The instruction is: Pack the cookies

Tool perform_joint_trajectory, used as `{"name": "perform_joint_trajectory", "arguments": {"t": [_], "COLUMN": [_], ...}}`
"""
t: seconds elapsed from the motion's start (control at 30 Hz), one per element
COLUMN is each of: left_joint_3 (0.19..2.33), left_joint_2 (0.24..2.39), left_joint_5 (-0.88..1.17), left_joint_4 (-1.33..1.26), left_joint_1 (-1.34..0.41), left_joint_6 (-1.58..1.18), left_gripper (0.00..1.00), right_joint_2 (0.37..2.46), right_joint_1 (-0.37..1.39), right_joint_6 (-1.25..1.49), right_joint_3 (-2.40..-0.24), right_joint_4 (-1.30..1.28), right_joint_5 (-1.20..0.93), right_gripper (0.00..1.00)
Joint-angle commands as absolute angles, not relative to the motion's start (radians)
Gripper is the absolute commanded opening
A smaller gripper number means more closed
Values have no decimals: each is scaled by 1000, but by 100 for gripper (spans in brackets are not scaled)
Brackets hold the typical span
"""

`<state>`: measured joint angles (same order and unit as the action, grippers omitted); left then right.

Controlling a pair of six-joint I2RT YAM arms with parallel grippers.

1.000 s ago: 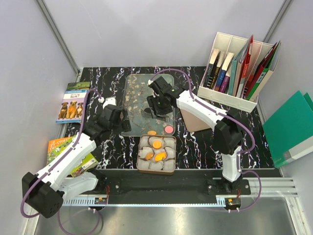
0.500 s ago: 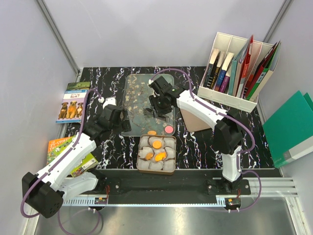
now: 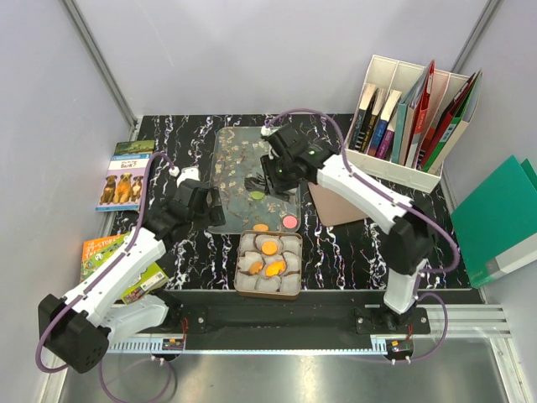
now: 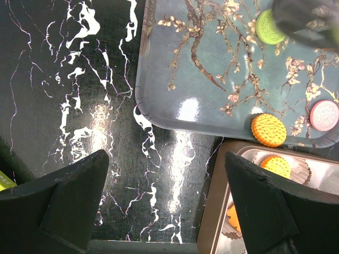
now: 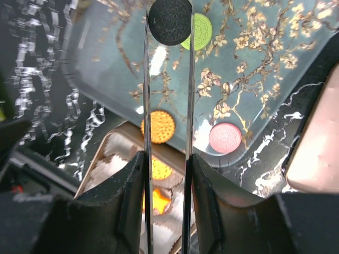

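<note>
**Right fingers [image 5: 205, 193] closed on the black cookie [image 5: 169, 21] over the tray [image 4: 175, 69]**

From my console I see the right fingers pinched in on the black cookie, one thin blade against each edge, above the blossom-patterned tray. The cookie is clear of the tray's surface. In the right wrist view it overlaps the rim of the green cookie [image 5: 201, 32], which lies flat on the tray. An orange cookie [image 5: 159, 126] and a pink cookie [image 5: 225, 137] lie apart from each other near the tray's near edge. Just beside that edge sits the brown tin [image 4: 213, 211], lined with white paper cups [image 3: 288, 285]. I count three orange cookies [image 3: 268, 248] resting in the cups. The left fingers [image 4: 69, 201] are spread wide with nothing between them. They hover over the black marbled bench [image 4: 63, 79] by the tray's near-left corner, close to the tin.
</note>
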<state>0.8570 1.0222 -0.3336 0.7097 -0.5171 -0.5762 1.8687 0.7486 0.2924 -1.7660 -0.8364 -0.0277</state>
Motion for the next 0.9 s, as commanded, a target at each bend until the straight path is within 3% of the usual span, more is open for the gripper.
{"name": "perform_joint_trajectory", "arguments": {"t": [0.0,0.43,0.63,0.87], "left_joint_3": [865,864,873,864], "left_joint_2": [1032,1035,1051,1040], "left_joint_5": [-345,-348,-353,-351], "left_joint_4": [692,692,692,693], "left_joint_1": [-522,-522,-520,-520], "left_joint_6": [-574,-580,-581,-584], "left_gripper": [94,94,94,94], "right_joint_2": [1698,1320,1253,1215], "right_joint_1": [741,781,948,971], "right_joint_6": [316,383,445,498], "right_joint_3": [-1717,-1413,-1353,-1312], "right_joint_4": [-821,-906,-951,-965], "right_joint_5": [-25,-74,-8,57], "right_gripper": [35,31,31,30]}}
